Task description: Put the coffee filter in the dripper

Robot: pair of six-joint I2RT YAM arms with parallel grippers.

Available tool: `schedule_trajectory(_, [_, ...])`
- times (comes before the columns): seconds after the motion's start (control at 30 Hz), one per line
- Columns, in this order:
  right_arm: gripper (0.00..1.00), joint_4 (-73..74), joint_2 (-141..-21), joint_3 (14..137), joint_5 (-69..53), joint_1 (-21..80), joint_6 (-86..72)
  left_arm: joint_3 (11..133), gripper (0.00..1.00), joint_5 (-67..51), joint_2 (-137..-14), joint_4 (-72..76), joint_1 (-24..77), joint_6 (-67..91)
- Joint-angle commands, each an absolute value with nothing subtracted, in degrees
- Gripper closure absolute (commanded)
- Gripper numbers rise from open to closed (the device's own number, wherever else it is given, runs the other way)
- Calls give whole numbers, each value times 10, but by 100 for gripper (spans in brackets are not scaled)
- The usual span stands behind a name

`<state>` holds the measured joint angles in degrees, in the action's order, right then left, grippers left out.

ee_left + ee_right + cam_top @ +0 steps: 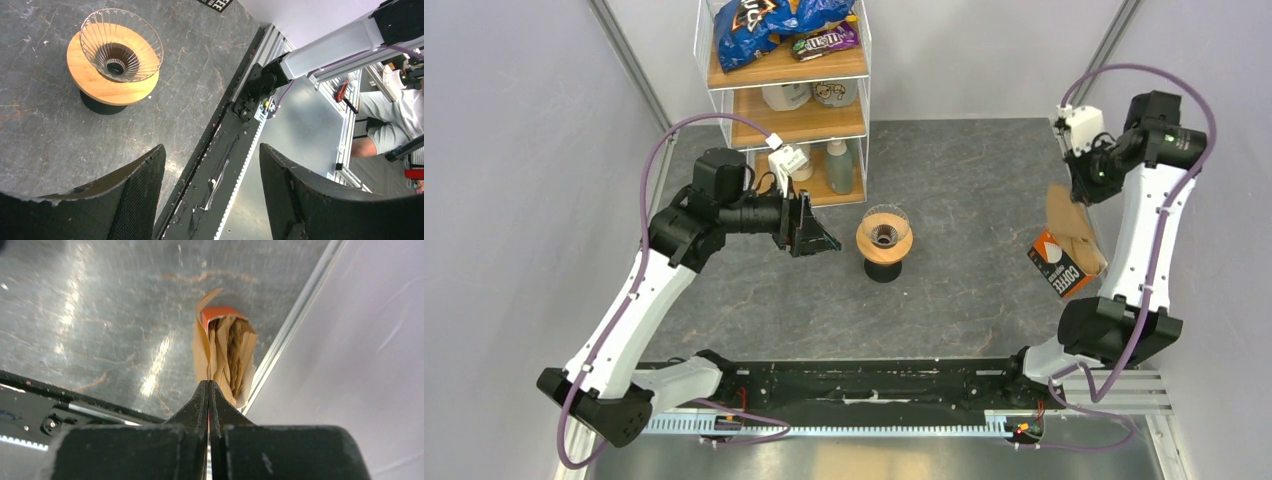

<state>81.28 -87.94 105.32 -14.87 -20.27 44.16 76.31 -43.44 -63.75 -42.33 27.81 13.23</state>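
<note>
The dripper [884, 240], a wire cone in a light-wood ring on a black base, stands mid-table; the left wrist view shows the dripper [112, 75] with nothing inside. My left gripper [822, 240] hovers just left of it, open and holding nothing [211, 148]. At the right edge leans the black-and-orange COFFEE packet [1061, 272], its mouth full of tan filters [235, 347]. One coffee filter [1061, 210] sticks up out of the packet. My right gripper [1079, 190] is above the packet, and its fingertips are pressed together on that filter's top edge [208, 382].
A white wire rack [784, 120] with wooden shelves, snack bags and bottles stands at the back, close behind my left arm. A black rail [854, 380] runs along the near edge. The right side wall [350, 365] stands right beside the packet.
</note>
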Motion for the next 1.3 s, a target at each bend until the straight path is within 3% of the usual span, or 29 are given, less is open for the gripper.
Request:
schedule_trajectory(0.0, [100, 882, -855, 1159, -248, -204, 427, 808, 26, -427, -638, -444, 277, 111])
schedule_trajectory(0.13, [100, 930, -864, 1241, -339, -197, 412, 832, 25, -428, -641, -451, 277, 92])
schedule_trajectory(0.3, [100, 948, -841, 1243, -458, -165, 404, 838, 26, -457, -642, -431, 277, 88])
schedule_trajectory(0.47, [100, 952, -797, 1171, -533, -101, 435, 786, 27, -508, -625, -353, 278, 74])
schedule_trajectory(0.7, [100, 952, -735, 1054, -599, -24, 501, 834, 30, -508, -714, -315, 343, 63])
schedule_trajectory(1.17, [100, 933, -677, 1027, -544, 121, 520, 829, 28, -425, -775, -295, 491, -91])
schedule_trajectory(1.27, [100, 896, -677, 1025, -531, 130, 483, 783, 27, -431, -751, -211, 505, -46])
